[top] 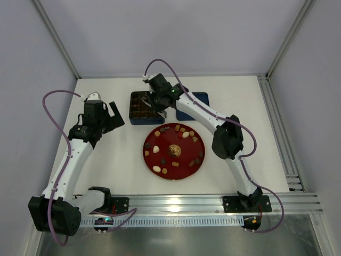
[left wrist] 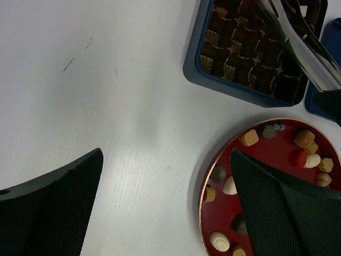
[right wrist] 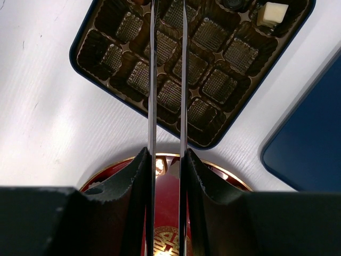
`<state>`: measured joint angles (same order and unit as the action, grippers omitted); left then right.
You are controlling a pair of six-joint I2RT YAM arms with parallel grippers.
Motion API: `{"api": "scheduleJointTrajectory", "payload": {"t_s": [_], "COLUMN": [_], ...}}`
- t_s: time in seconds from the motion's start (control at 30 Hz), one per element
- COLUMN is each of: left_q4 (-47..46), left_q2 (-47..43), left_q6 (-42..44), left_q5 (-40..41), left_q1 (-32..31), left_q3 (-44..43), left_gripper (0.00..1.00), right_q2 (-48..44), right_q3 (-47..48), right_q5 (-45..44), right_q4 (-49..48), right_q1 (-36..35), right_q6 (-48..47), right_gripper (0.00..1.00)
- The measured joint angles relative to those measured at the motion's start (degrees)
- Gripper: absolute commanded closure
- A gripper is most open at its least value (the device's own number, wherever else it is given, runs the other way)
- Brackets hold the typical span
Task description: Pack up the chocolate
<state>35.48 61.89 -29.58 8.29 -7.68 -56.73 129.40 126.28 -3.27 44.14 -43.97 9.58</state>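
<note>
Most of the chocolate [left wrist: 249, 138] lies scattered in a loose ring on the red plate [left wrist: 277, 160], the oval pieces pointing every which way (no shared long axis). One cream-white square [right wrist: 272, 13] sits in a cell near the edge of the blue tin [right wrist: 240, 53], its sides roughly in line with the grid. The right gripper [right wrist: 165, 154] is pinched on thin metal tongs [right wrist: 152, 80], which reach out over the tin. The left gripper [left wrist: 166, 154] hangs spread wide and empty over the table [left wrist: 106, 80], beside the plate.

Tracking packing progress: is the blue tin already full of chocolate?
No, the right wrist view shows the tin with nearly all its cells empty and only a few pieces sitting in cells.
</note>
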Motion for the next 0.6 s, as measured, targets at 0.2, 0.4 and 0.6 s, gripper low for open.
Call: {"api": "scheduleJointTrajectory", "payload": {"t_s": [0.2, 0.4, 0.6], "left_q4": [0.0, 0.0, 0.0], "left_q2": [0.0, 0.0, 0.0], "left_q6": [0.0, 0.0, 0.0], "left_q5": [0.0, 0.0, 0.0], "left_q1": [0.0, 0.0, 0.0], "left_q3": [0.0, 0.0, 0.0], "left_gripper": [0.00, 0.00, 0.00], "right_q2": [0.0, 0.0, 0.0], "right_q3": [-1.1, -1.4, -1.5], "right_q5": [-0.1, 0.0, -0.1], "right_q4": [-0.6, -0.9, -0.9], "right_q1": [0.0, 0.0, 0.0], "right_q6": [0.1, 0.3, 0.5], "right_gripper": [0.71, 0.71, 0.66]}}
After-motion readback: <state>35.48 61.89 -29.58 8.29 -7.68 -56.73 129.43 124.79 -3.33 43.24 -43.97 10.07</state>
